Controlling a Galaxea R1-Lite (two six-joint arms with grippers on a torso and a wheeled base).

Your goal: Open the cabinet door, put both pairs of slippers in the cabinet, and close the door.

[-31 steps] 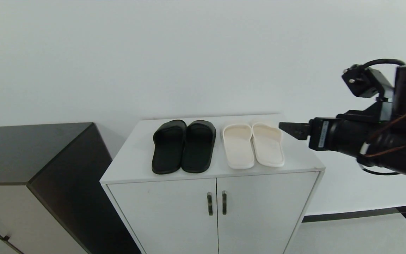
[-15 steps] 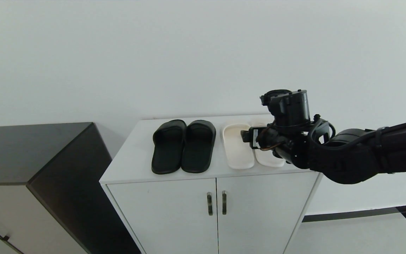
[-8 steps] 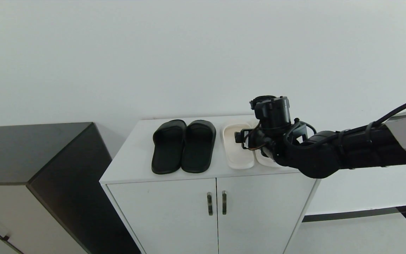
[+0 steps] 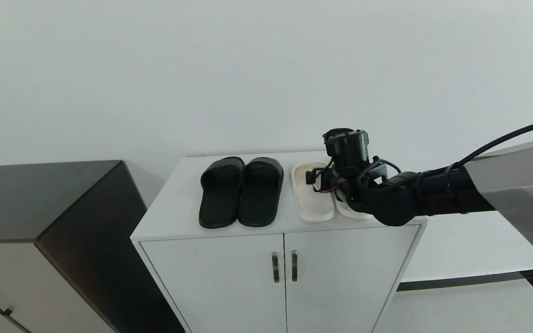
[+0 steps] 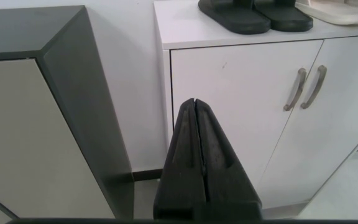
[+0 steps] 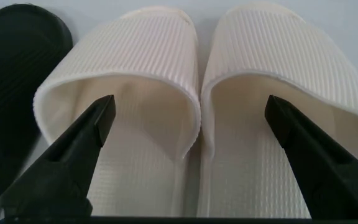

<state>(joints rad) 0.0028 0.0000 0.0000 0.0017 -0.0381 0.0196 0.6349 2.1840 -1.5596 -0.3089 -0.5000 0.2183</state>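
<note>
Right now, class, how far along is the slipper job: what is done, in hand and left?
Done: nothing; the doors are shut, and the black pair and white pair lie on the cabinet top. In hand: the right gripper is open at the white pair's straps. Left: open a door, stow both pairs, close it.

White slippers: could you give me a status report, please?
Right gripper open over white slippers atop cabinet. Left gripper shut, low before cabinet. Doors shut.

Bright, even, diffuse light, with faint soft shadows beside the white cabinet (image 4: 211, 286)
</note>
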